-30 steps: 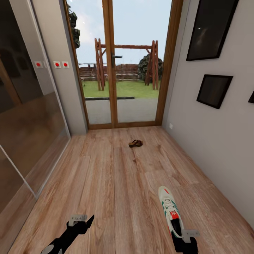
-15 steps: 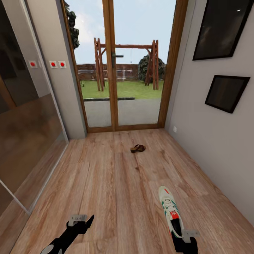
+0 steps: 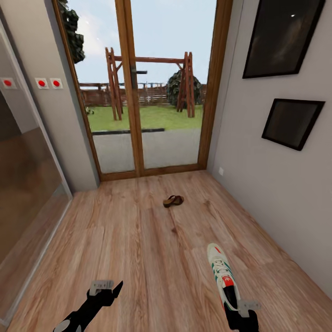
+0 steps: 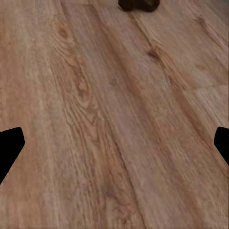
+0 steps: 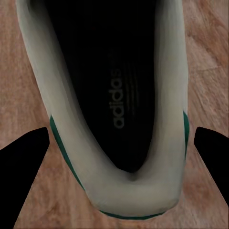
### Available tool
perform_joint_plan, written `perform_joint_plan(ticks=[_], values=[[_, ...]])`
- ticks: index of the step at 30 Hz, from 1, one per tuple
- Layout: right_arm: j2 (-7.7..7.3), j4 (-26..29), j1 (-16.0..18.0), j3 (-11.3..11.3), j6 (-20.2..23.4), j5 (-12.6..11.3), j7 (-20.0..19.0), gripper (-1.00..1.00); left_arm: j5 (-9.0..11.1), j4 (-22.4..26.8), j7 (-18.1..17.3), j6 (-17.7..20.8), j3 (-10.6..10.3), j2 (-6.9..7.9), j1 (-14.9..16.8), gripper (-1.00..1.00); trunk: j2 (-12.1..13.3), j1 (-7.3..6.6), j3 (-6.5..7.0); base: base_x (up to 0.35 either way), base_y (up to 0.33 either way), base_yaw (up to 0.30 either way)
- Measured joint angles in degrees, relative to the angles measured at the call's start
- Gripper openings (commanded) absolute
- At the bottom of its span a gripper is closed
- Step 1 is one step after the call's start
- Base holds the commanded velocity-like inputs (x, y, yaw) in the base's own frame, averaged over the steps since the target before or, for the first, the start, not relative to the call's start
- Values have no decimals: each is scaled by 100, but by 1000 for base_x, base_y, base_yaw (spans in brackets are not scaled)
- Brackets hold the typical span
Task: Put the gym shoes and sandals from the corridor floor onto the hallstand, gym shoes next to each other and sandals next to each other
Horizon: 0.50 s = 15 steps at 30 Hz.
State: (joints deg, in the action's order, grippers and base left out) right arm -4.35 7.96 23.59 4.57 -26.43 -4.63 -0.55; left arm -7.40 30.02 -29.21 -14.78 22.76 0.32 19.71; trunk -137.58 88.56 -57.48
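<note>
One white gym shoe [image 3: 222, 274] with green stripes and a red tongue patch hangs low at the right, toe pointing forward, with my right gripper [image 3: 244, 308] shut on its heel. In the right wrist view the shoe's heel opening [image 5: 114, 95] sits between the two fingers. A single brown sandal [image 3: 173, 201] lies on the corridor floor [image 3: 138, 240] near the glass door; its edge [image 4: 138, 4] also appears in the left wrist view. My left gripper [image 3: 103, 288] is open and empty over bare planks. The hallstand is out of view.
A wood-framed glass door [image 3: 133, 92] closes the corridor's far end. A grey wall with dark framed pictures [image 3: 290, 122] runs along the right. A glossy panelled wall [image 3: 27, 184] runs along the left.
The view has moved forward and turned slightly right, so the door and sandal sit further left. Both arms and the held shoe keep their place in the picture.
</note>
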Motion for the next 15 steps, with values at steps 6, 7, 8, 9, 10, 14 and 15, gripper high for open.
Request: perform_joint_plan(ticks=[6,7,8,9,10,14,15], values=[[-1,0,1,0,0,-4,-6,-100,-2,0,0,-1,0,0,0,100,0,0,0,337,118,-2],[-1,0,1,0,0,-5,-6,-100,-3,0,0,-1,0,0,0,100,0,0,0,337,118,0],[-1,0,1,-1,0,-5,-3,-100,-5,0,0,-1,0,0,0,100,0,0,0,337,118,0],[-3,0,1,-1,0,-6,-2,-100,-4,0,0,-1,0,0,0,100,0,0,0,337,118,0],[-5,0,1,-1,0,-6,-1,-100,-4,0,0,-1,0,0,0,100,0,0,0,337,118,0],[-2,0,1,-1,0,-5,12,-100,-5,0,0,0,0,0,0,100,0,0,0,337,118,0],[-2,0,1,-1,0,-5,13,-100,-5,0,0,0,0,0,0,100,0,0,0,337,118,0]])
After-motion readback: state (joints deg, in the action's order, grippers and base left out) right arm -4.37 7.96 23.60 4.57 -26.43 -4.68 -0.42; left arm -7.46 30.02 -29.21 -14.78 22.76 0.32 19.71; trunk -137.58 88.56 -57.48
